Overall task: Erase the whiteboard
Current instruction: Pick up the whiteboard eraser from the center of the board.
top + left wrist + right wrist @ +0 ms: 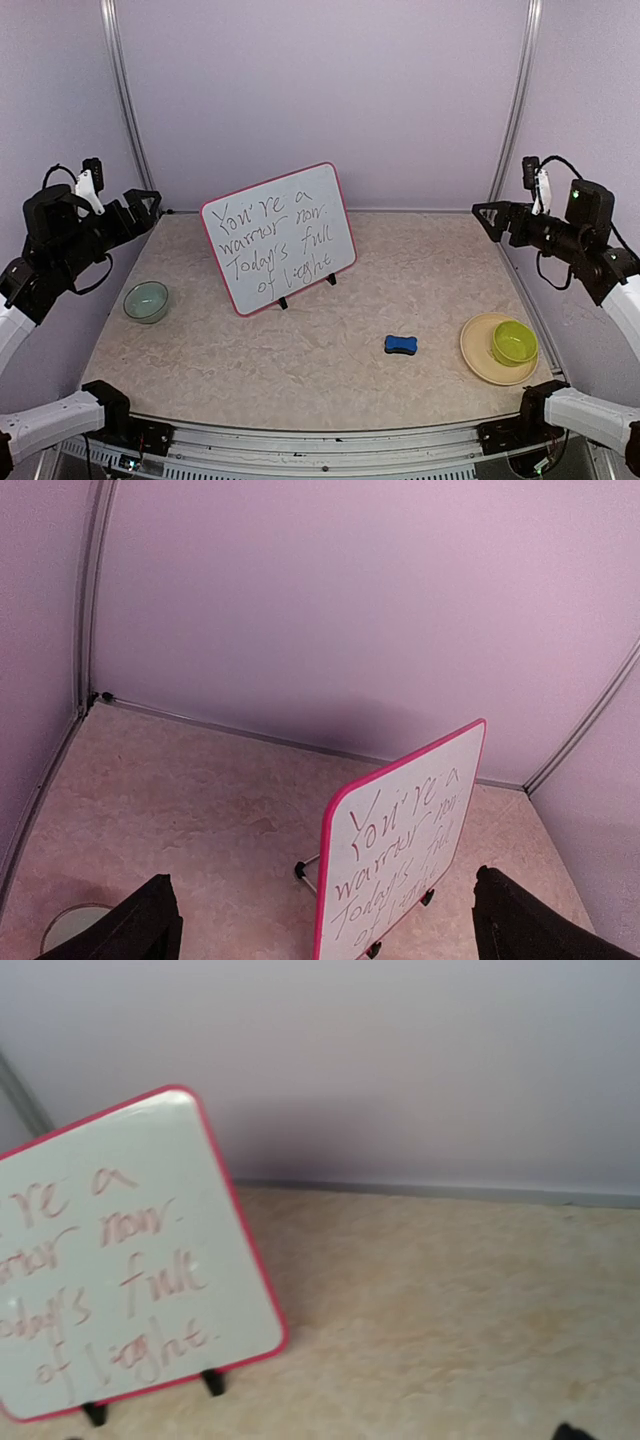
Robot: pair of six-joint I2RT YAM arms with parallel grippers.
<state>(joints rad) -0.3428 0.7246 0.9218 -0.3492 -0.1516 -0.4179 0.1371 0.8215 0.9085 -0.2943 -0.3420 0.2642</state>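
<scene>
red-rimmed whiteboard (278, 238), found propped on black feet mid worktop (420, 270), covered in dark handwriting, saw left gripper (148, 203) and right gripper (485, 218) raised either side, jaws spread wide, nothing held

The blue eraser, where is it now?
In the top view, the eraser lies right of centre on the table, left of the plate and in front of the whiteboard.

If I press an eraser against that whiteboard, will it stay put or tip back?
The whiteboard leans back on small black feet, propped rather than fixed, so a firm wipe will probably slide it or tip it backwards. It looks thin and rigid, likely light, and the smooth tabletop probably offers little grip. Bracing its rim seems wise.
</scene>
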